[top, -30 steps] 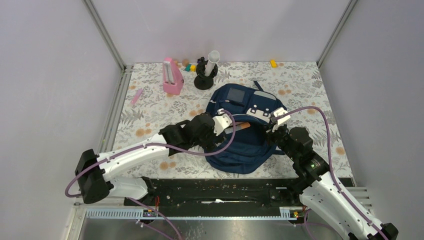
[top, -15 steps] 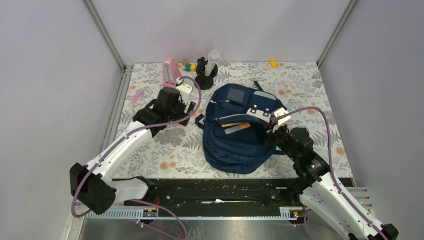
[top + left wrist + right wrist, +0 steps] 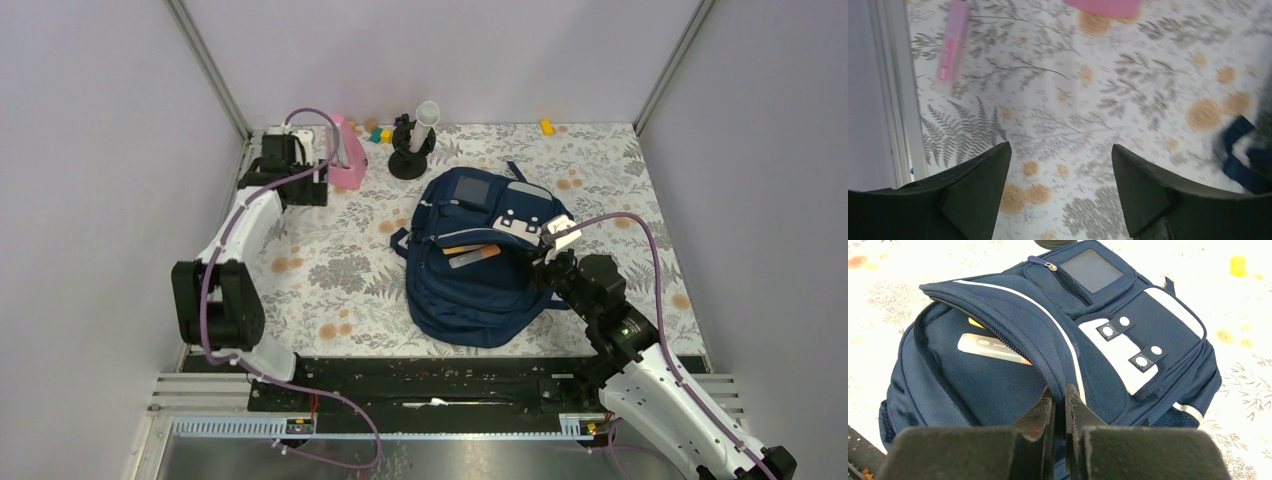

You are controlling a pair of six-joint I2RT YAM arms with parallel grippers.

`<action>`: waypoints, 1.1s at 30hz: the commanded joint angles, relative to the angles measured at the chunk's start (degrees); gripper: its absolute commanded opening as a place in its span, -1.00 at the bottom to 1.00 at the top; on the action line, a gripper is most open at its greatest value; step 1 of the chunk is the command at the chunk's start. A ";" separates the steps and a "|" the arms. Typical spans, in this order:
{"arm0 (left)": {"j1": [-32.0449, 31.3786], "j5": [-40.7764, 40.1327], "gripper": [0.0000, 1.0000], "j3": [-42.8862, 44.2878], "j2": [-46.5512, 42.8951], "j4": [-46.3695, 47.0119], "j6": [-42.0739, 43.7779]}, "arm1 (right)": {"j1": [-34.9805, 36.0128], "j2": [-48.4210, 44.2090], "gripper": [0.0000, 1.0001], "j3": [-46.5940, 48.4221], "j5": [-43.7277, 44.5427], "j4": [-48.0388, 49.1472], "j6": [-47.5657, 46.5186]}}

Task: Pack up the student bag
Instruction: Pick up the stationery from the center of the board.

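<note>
r claw [image 3: 1060, 396] clamping student bag [image 3: 973, 385] flap, l claw [image 3: 1060, 149] wide, empty, nr pink marker [image 3: 952, 47]

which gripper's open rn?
Left gripper, jaws spread wide above the floral table; the right gripper is pinched shut on the student bag's opening edge.

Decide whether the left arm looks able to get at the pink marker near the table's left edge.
Probably yes: the left gripper is open and empty above the table, and the pink marker lies just ahead with nothing between them.
</note>
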 commanded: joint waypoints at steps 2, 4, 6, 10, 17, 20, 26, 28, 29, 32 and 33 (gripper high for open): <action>8.79 5.96 0.54 8.22 8.67 3.83 2.24 | -0.25 -0.81 -1.00 1.11 0.00 8.65 1.36; 10.61 5.35 0.53 12.58 13.66 1.96 3.93 | -0.25 -0.90 -1.00 1.12 -0.35 8.72 1.47; 12.02 5.17 0.52 15.70 17.53 -0.12 5.00 | -0.26 -0.70 -1.00 1.08 -0.42 8.81 1.56; 15.08 6.37 0.51 20.77 24.30 -2.31 4.86 | -0.26 -0.46 -1.00 0.91 -0.25 8.87 1.59; 17.24 5.66 0.49 28.20 31.78 -6.02 4.42 | -0.24 0.12 -1.00 0.80 -0.43 9.31 1.87; 17.29 3.75 0.49 30.35 33.65 -6.51 4.21 | -0.28 0.78 -1.00 0.82 -0.43 9.54 2.03; 18.13 2.89 0.50 34.21 37.66 -9.03 3.89 | -0.26 0.70 -1.00 0.87 -1.75 9.49 2.21; 18.33 3.59 0.50 34.43 38.67 -9.41 3.73 | -0.20 0.62 -1.00 0.82 -1.71 9.44 2.12; 18.42 3.45 0.50 34.57 39.15 -9.45 3.56 | -0.29 0.60 -1.00 0.84 -1.67 9.45 2.18; 18.60 2.46 0.50 35.38 40.60 -9.97 3.27 | -0.26 0.60 -1.00 0.95 -1.67 9.22 2.12; 18.67 2.41 0.50 35.42 40.80 -9.94 3.18 | -0.26 0.52 -1.00 0.92 -1.66 9.10 2.12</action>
